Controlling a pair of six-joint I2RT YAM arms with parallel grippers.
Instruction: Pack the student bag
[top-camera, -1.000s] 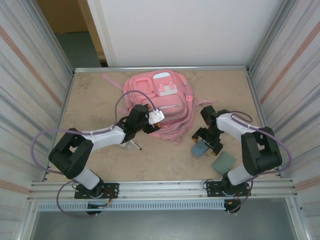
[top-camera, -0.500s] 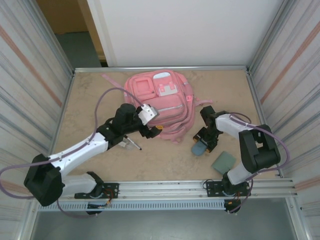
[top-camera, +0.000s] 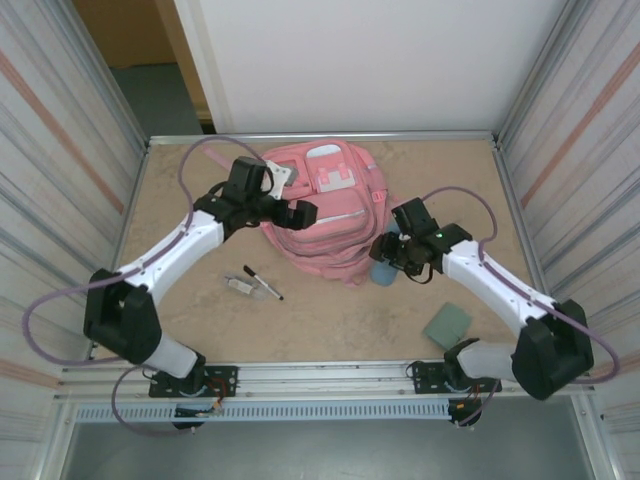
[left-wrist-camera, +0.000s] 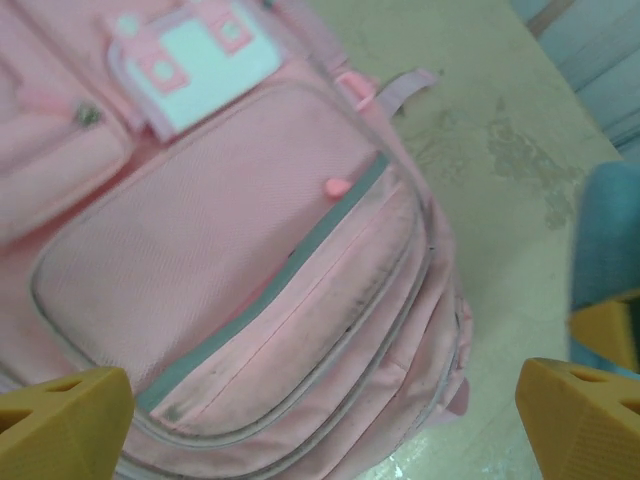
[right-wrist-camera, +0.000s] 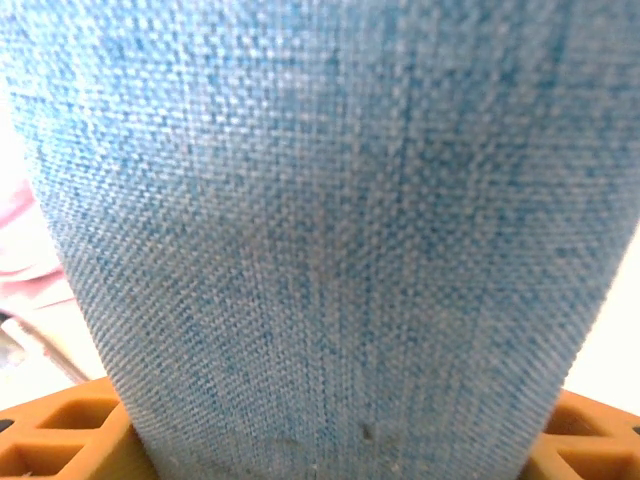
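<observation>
The student bag, a big pink backpack, lies flat at the middle of the table. My left gripper hovers over its left half. In the left wrist view this left gripper is open wide, its orange fingertips far apart above the bag's zipped front pockets. My right gripper sits by the bag's right edge, shut on a blue-grey pencil case. The woven blue pencil case stands between the right gripper's orange fingers. The pencil case also shows at the right of the left wrist view.
A black pen and a small silver item lie on the table in front of the bag. A grey-green flat pad rests near the right arm's base. Metal walls enclose the table on three sides.
My left arm rose higher over the bag, jaws wider. My right gripper shut on the pencil case and carried it off the table toward the bag.
</observation>
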